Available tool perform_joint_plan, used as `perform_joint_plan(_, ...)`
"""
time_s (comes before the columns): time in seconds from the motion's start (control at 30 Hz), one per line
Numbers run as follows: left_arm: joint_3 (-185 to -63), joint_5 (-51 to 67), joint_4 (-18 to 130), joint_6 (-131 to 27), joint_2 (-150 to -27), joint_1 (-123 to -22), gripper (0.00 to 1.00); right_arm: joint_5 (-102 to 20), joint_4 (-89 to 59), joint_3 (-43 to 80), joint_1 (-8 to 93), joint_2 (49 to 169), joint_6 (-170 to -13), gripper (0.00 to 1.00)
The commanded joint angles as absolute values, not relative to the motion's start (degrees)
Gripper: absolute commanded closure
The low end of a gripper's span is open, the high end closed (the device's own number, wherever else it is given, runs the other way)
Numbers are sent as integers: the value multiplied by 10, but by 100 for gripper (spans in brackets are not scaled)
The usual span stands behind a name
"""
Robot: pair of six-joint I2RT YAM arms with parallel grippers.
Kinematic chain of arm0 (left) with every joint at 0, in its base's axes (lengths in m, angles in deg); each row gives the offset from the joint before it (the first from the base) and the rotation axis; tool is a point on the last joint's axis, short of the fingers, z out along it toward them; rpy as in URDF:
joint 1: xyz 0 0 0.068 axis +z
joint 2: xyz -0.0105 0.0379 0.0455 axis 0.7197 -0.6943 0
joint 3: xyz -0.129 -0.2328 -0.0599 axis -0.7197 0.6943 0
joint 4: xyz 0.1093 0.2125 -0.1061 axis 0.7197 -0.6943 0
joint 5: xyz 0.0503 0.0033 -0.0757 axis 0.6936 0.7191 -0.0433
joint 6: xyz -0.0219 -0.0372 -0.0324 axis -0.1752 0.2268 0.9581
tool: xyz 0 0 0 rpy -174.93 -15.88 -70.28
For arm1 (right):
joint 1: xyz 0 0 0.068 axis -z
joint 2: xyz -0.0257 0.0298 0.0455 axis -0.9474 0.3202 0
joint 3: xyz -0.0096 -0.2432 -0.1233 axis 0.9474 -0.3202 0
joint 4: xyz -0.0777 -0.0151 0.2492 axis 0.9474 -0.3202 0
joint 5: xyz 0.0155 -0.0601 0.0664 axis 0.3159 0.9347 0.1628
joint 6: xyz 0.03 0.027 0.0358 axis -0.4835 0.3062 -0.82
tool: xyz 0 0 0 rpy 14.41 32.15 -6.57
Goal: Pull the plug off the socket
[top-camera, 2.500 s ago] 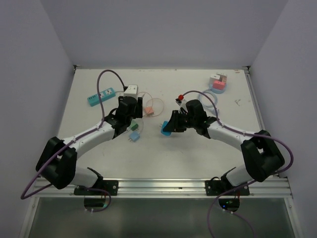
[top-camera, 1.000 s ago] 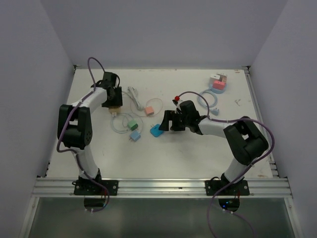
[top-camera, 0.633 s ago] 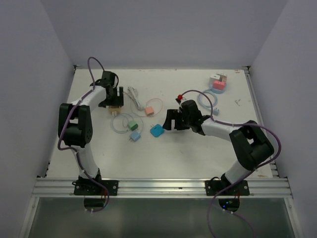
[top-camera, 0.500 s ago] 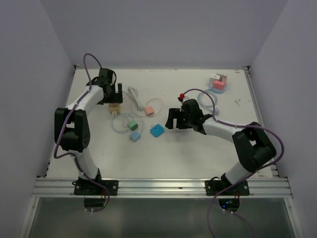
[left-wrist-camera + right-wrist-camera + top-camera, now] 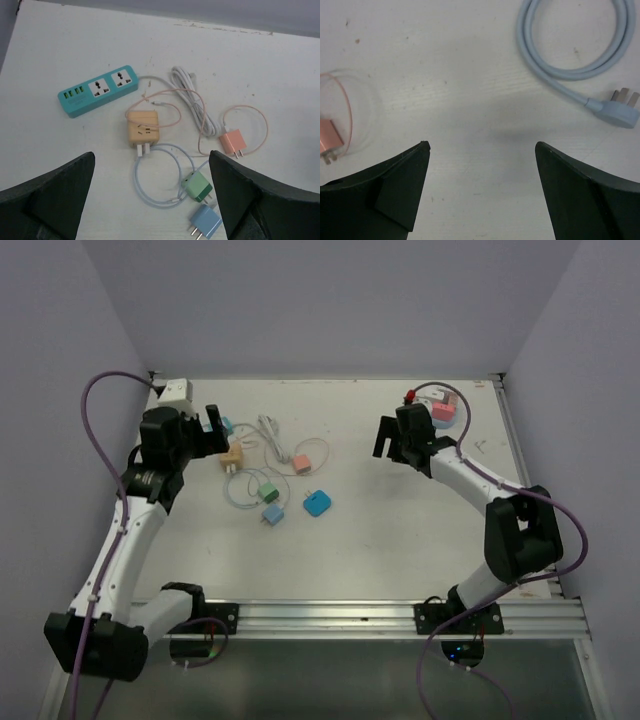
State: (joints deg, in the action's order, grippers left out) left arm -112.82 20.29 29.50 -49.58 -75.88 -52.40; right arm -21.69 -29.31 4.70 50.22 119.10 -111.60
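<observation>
Teal plastic power strip [image 5: 102,90] is lying near the desk's [image 5: 400,540] far-left corner, tan cube plug [image 5: 142,129] just beside; left gripper [image 5: 152,192] and right gripper [image 5: 482,192] are gaping empty.

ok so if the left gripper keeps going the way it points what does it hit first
Probably the tan charger, around its prongs: in the wrist view it lies centred between the open jaws of the left gripper. The pale cable loop by the prongs looks about as close.

White tabletop [image 5: 400,560], pale lavender walls [image 5: 330,300] on three sides, metal rail [image 5: 330,614] at front, even light
</observation>
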Motion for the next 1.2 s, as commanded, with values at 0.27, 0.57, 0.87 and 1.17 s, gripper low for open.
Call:
perform_joint_plan(0.27, -996, 248, 409, -515, -659, -554, 0, -251, -340, 240, 581, 1370, -1044, 16)
perform_joint_plan(0.57, -996, 266, 399, -521, -656, -570, 1, -286, -394, 354, 604, 1477, -1007, 28)
perform_joint_plan(0.87, -991, 258, 404, -524, -648, -574, 1, -290, -426, 378, 603, 1525, -987, 51)
perform_joint_plan(1.17, -990, 253, 406, -525, -644, -578, 0, -332, -428, 260, 553, 1439, -974, 100)
